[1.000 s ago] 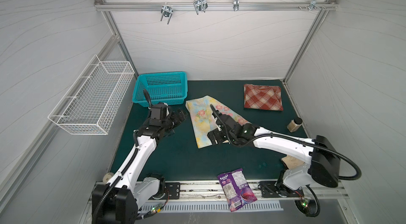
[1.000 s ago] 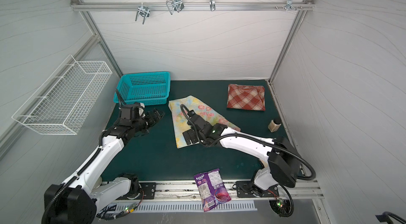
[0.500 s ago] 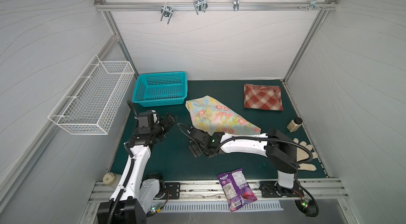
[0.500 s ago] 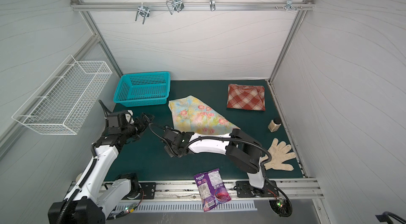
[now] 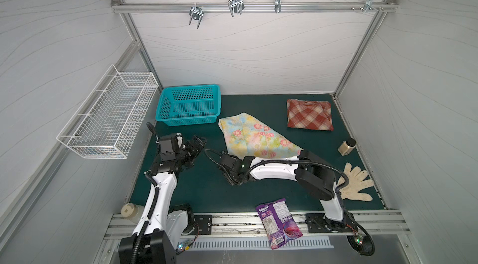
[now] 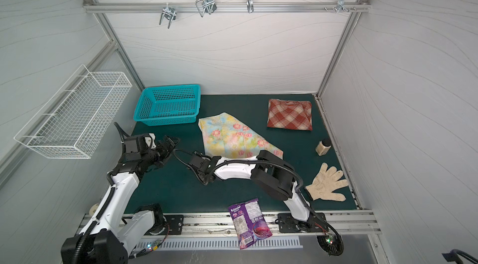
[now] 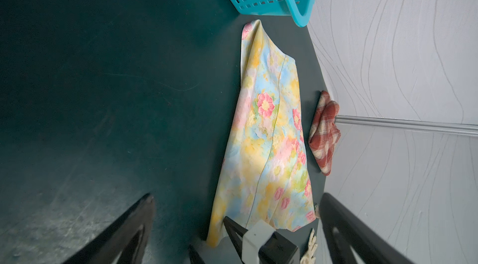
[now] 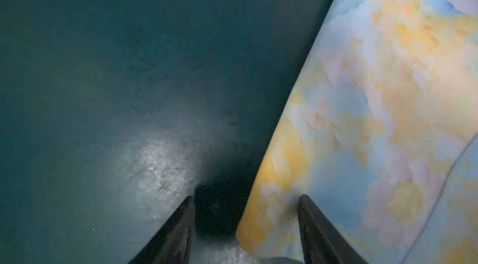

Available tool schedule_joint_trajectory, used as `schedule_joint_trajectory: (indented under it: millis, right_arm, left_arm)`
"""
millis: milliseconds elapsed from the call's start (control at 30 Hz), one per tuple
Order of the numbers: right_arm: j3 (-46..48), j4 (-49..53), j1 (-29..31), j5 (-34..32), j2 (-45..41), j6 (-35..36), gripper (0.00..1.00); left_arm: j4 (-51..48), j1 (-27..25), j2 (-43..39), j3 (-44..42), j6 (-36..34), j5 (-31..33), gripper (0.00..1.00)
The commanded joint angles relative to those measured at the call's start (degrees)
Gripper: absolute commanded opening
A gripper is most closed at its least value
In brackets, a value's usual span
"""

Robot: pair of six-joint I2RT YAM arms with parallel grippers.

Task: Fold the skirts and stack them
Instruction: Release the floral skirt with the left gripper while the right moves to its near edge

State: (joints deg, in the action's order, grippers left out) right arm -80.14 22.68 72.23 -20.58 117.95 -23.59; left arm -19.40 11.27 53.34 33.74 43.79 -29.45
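The right gripper (image 8: 245, 224) is straddling the near corner of the floral skirt (image 5: 254, 137). Its fingers (image 8: 313, 226) are parted, one over cloth and one over bare mat (image 5: 196, 190), pinching nothing yet. For a clean fold, I judge it should be catching the corner's whole thickness, then lifting low and carrying it across without dragging. This skirt is lying mid-mat, reaching back toward the basket (image 5: 165, 112). The plaid skirt (image 5: 309, 117) is sitting folded in the back right corner, well apart. The left gripper (image 5: 198, 142) is hovering near the left edge, fingers spread wide, empty. The jar (image 5: 346, 146), glove (image 5: 355, 185) and pouch (image 5: 278, 221) are lying by the right and front edges, obstructing nothing.
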Motion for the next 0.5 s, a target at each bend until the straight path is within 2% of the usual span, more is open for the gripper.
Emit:
schedule_joint_trajectory:
  millis: [0, 467]
  right_arm:
    - [-0.55, 2.98, -0.85, -0.22, 1.93, -1.99, 0.59]
    - [2.78, 3.01, -5.11, 2.32, 1.54, -2.75, 0.08]
  left_arm:
    - [2.10, 0.62, -0.08, 0.01, -0.22, -1.74, 0.99]
    - [3.14, 0.82, 0.09, 0.01, -0.49, -2.45, 0.99]
